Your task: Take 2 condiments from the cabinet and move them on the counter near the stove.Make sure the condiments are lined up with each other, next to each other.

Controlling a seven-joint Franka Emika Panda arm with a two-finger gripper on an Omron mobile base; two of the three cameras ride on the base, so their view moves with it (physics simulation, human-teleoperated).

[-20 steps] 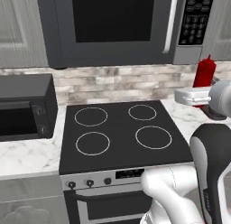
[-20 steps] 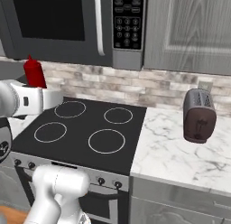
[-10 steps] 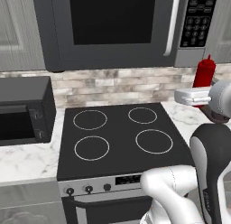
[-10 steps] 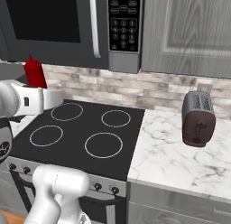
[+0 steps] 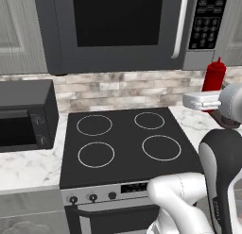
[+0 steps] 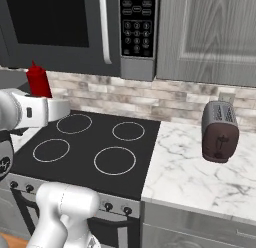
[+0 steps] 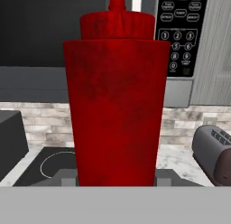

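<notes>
One red bottle (image 7: 116, 96) clamped upright between fingers (image 7: 67, 181), carried above stove (image 5: 123, 143). Lower gently onto marble surface (image 6: 200, 172) beside stove, keeping upright, leaving room alongside for second bottle.

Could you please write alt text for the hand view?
A red squeeze bottle stands upright, close up, held in the gripper. Behind it are the microwave with its keypad, a brick backsplash, the black stove at lower left and a toaster at right.
</notes>
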